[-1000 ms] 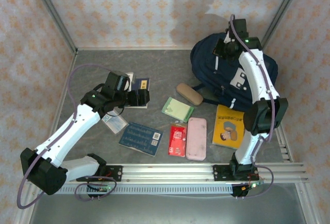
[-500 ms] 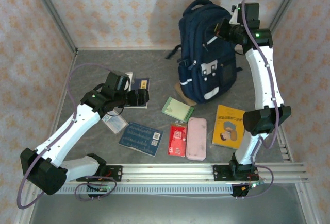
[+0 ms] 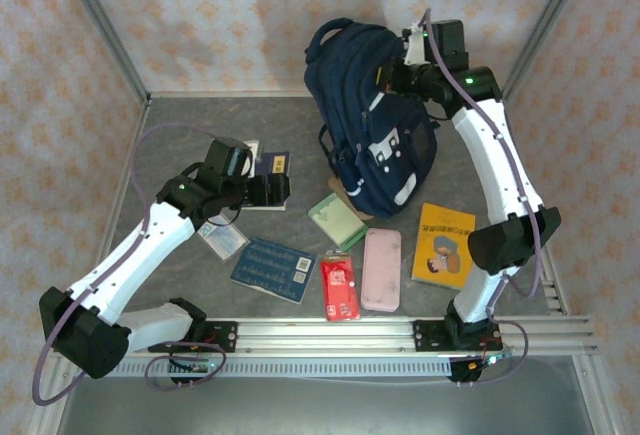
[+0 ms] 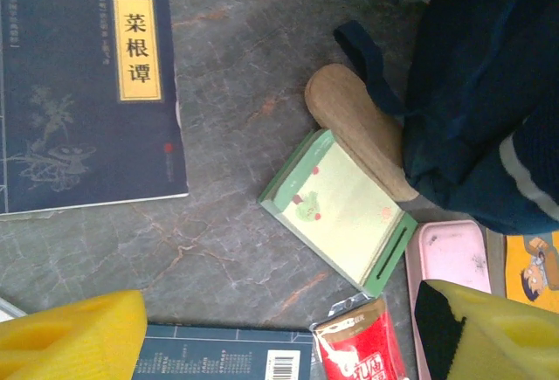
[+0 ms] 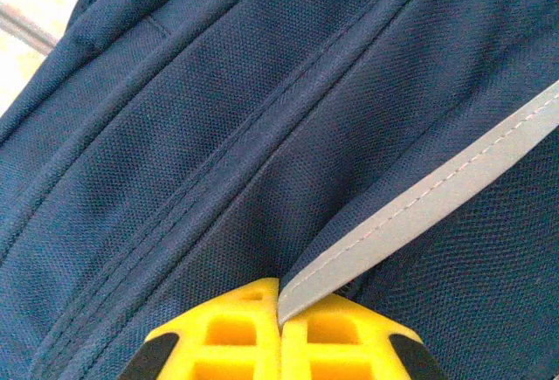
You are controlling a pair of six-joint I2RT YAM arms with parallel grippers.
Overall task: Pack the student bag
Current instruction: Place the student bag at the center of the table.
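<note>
Top external view, from the left: the left tool has not moved in the last second. It hangs well above the grey counter beside the navy book, its yellow pads spread wide with nothing between them. The left wrist view looks down on that book, the green notepad and the tan case.

Toward the middle, the notepad has turned a little and the red packet has slid slightly nearer the rail. The pink case and the yellow book lie as they did.

The big change is on the right. The student bag, which lay slumped at the back right a second ago, has been hauled upright and swung toward the centre. Its lower end now rests on the tan case and touches the notepad. The right tool is pressed together on the bag's pale stripe trim, pinching fabric near the top.

By my judgement this brings the bag within both arms' reach, but it looks closed, so opening it comes first.
</note>
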